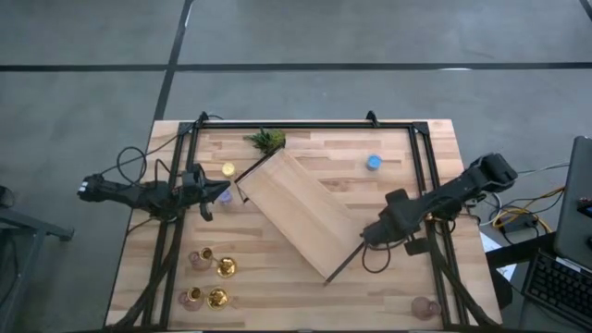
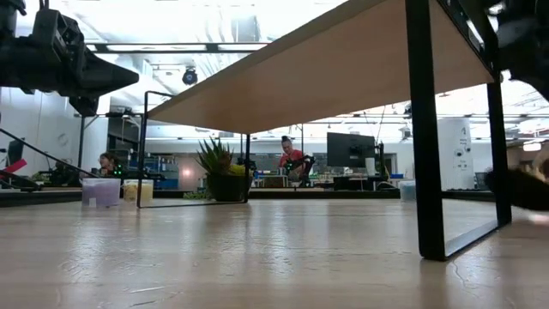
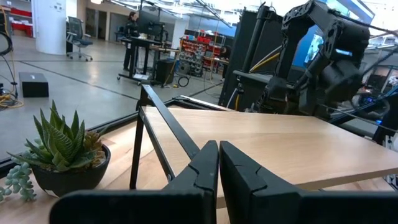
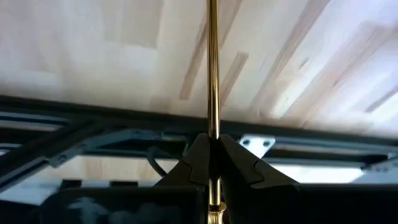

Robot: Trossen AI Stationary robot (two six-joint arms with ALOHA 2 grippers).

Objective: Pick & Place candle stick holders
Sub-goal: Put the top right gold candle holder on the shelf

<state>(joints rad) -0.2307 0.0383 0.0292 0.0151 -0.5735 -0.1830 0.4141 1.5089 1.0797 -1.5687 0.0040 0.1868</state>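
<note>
My right gripper (image 1: 363,239) hangs over the table's right half, tipped down, shut on a slim gold candlestick stem (image 4: 212,68). Seen from above, the stem (image 1: 342,265) is mostly hidden under the gripper. Two gold candle stick holders (image 1: 226,268) (image 1: 217,298) and two pink glass cups (image 1: 200,259) (image 1: 191,298) stand on their bases at the near left. A third pink cup (image 1: 425,307) stands at the near right. My left gripper (image 1: 225,191) waits shut and level at the left, pointing at the shelf, touching nothing. My right gripper pinches the gold stem (image 4: 213,127) between its two fingertips. The stem lies along the fingers and runs on well past them. Whether its far end (image 1: 326,280) touches the table or the shelf, I cannot tell.
The wooden shelf on black metal legs (image 2: 425,129) stands askew in the middle of the table. A potted plant (image 1: 266,141) sits at the far edge. Yellow (image 1: 228,169), purple (image 1: 225,197) and blue (image 1: 373,163) tealights lie around it. Black frame rails (image 1: 425,185) run along the table's sides.
</note>
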